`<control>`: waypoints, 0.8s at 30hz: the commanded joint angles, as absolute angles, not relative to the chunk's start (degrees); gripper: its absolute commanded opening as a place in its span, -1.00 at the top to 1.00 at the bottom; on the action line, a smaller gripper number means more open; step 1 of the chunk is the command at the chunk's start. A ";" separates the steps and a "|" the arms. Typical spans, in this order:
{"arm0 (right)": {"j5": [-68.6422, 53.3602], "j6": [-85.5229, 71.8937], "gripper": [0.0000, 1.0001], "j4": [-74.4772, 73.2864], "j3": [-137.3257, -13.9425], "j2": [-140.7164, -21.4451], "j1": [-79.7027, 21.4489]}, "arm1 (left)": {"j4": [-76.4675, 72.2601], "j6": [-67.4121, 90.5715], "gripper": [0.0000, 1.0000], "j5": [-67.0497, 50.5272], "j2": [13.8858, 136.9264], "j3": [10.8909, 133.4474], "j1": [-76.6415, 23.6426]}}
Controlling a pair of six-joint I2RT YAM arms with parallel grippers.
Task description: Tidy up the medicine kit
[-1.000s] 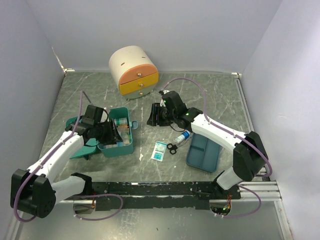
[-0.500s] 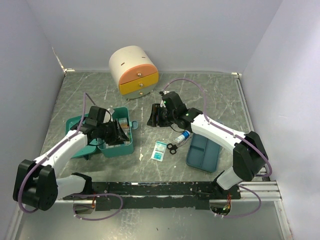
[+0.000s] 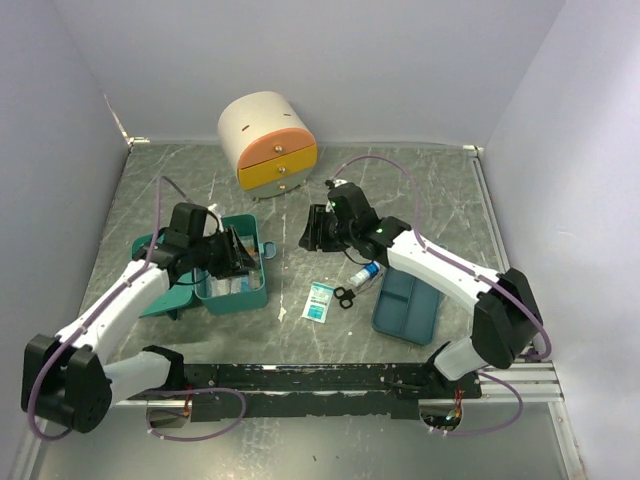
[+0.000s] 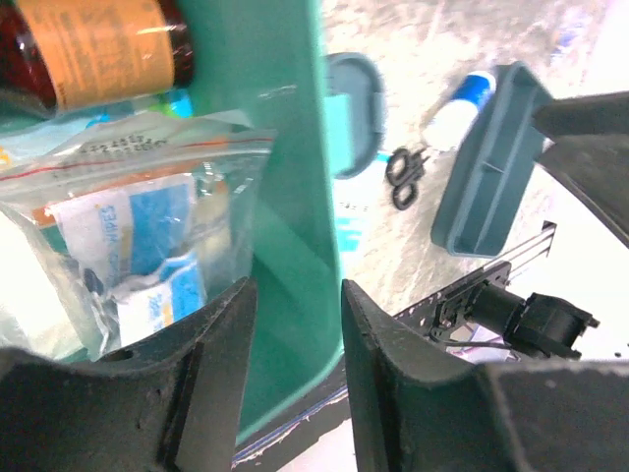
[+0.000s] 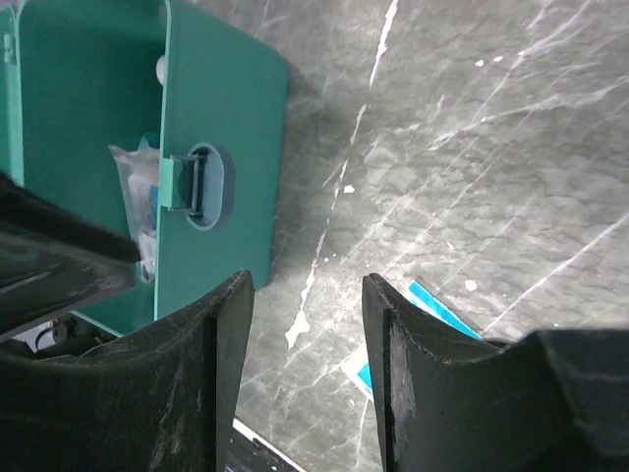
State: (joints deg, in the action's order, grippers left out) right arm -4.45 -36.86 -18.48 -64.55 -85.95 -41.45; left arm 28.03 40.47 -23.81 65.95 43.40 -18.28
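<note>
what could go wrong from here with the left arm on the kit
The left gripper is moving, part open, above the medicine kit and the clear bag of packets; a bump could tip the open box or snag the bag. The right gripper hovers open near the kit's latch, so the grippers might collide.
</note>
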 commanded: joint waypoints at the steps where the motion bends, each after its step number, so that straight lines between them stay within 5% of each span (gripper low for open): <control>1: 3.17 -38.70 0.04 -20.14 -63.63 -81.66 -41.23 | 33.23 35.97 -0.06 -23.38 60.65 47.14 -18.68; 12: 20.72 -53.77 0.04 -36.06 -61.34 -76.96 -38.24 | 34.99 30.26 -0.15 -13.49 48.78 55.05 -18.63; 24: 22.48 -66.93 0.07 -44.55 -55.37 -77.51 -35.60 | 33.94 27.32 -0.70 -5.43 34.65 57.32 -18.63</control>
State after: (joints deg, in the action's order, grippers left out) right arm 20.16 -61.23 -41.60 -57.12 -77.28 -36.99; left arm 34.59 28.47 -8.91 36.34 56.90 -18.37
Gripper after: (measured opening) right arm 0.464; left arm 0.784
